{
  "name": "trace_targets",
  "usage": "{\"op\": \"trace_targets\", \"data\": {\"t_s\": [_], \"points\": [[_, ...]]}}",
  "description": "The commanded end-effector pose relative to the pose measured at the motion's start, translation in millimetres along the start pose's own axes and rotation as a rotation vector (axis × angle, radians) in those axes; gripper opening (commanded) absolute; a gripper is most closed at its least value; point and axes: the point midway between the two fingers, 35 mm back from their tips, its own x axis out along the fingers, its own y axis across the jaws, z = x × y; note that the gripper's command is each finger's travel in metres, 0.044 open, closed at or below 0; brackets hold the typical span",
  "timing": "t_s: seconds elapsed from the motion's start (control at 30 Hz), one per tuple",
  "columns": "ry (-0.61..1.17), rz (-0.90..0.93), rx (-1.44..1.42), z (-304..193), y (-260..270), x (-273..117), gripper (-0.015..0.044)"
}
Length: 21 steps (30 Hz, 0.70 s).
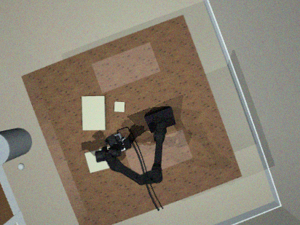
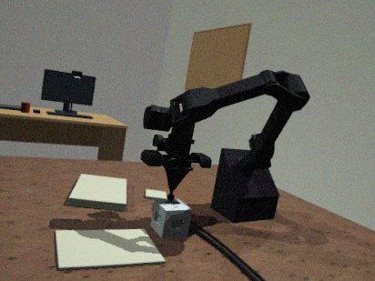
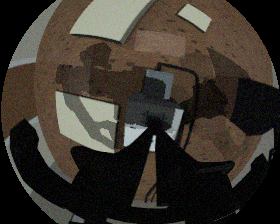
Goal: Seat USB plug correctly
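The power cube (image 2: 177,223) (image 3: 132,138) stands on the table, pale and grey, with dark sockets on its sides. My gripper (image 2: 171,196) (image 3: 154,130) points down at the middle of the cube's top, its fingertips nearly together. It is shut on the USB plug (image 2: 172,201), a small dark piece right at the top face. How deep the plug sits and which way round it is cannot be told; the fingers and shadow cover the socket. In the top view the arm hides most of the cube.
A black cable (image 1: 140,156) (image 2: 228,251) (image 3: 197,95) loops beside the cube and runs off along the table. No other block adjoins the cube. A thick pale slab (image 1: 93,113) (image 2: 99,190), a flat pale panel (image 2: 100,253) (image 3: 75,120) and a small pale square (image 1: 119,107) (image 3: 195,17) lie around it.
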Motion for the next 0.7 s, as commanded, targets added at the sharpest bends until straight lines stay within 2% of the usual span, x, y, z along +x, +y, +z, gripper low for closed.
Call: {"op": "trace_targets", "data": {"t_s": [0.0, 0.67], "points": [[-0.002, 0.001, 0.003, 0.6, 0.1, 0.7, 0.0], [-0.002, 0.001, 0.003, 0.4, 0.1, 3.1, 0.0]]}}
